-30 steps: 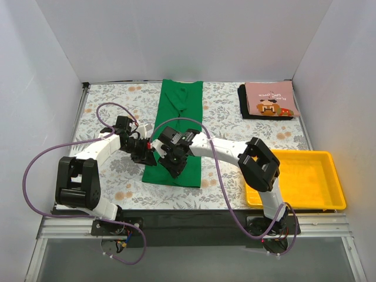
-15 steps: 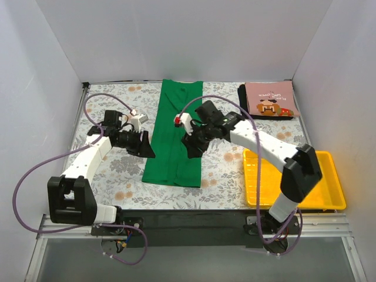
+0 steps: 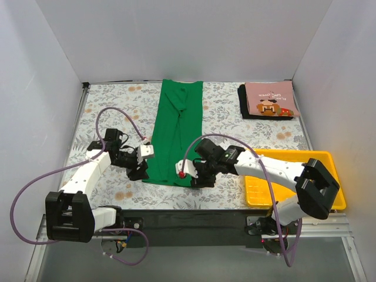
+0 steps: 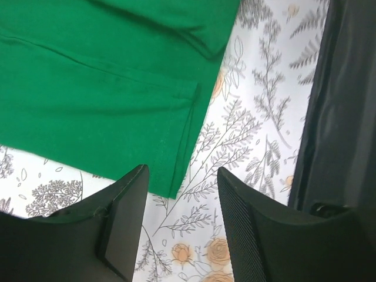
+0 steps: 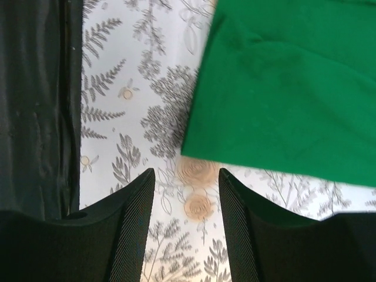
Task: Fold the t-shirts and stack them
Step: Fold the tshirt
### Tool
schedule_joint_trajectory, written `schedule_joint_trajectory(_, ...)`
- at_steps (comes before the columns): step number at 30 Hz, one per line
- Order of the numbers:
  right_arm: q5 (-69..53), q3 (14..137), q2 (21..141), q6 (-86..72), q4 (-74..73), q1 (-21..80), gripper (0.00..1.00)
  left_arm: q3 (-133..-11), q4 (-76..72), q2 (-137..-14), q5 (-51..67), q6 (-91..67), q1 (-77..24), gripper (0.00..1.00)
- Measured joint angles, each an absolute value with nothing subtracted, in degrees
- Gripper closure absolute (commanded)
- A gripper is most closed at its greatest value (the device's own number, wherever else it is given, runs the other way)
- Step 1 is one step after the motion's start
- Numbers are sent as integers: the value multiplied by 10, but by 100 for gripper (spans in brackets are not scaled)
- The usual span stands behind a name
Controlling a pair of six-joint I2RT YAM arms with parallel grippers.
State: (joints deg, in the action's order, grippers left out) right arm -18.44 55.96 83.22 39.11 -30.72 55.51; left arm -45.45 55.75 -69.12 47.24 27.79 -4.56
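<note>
At the near edge of the worktop (image 3: 111,106), the left fingers (image 4: 123,226) are hanging spread and empty at the near-left hem corner of the green t-shirt (image 3: 179,129). The right fingers (image 5: 132,235) are likewise parted at its near-right corner. The shirt is lying as a long narrow strip reaching the far edge. Far right, the pink t-shirt (image 3: 269,98) is sitting folded on the black t-shirt (image 3: 242,103).

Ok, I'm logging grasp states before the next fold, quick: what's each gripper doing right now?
Left gripper: open, holding nothing, fingers at a hem corner of the green t-shirt.
Right gripper: open, holding nothing, beside the other hem corner.
</note>
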Motion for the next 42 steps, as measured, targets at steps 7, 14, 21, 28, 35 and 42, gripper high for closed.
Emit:
schedule_joint_trajectory(7, -157, 556, 876, 378, -266, 584, 55, -419, 504, -684, 461, 326, -81, 63)
schedule_joint_trajectory(14, -182, 578, 882, 287, -253, 520, 56, -356, 375, -590, 407, 206, -218, 67)
schedule_joint_trajectory(21, -211, 607, 905, 221, -250, 477, 56, -307, 282, -608, 315, 108, -320, 67)
schedule_joint_trajectory(28, -231, 609, 921, 193, -250, 463, 56, -278, 234, -626, 264, 86, -331, 67)
schedule_joint_trajectory(35, -242, 610, 930, 180, -250, 460, 56, -278, 203, -649, 256, 83, -331, 67)
schedule_joint_trajectory(42, -246, 618, 946, 164, -250, 460, 56, -278, 186, -662, 256, 81, -331, 68)
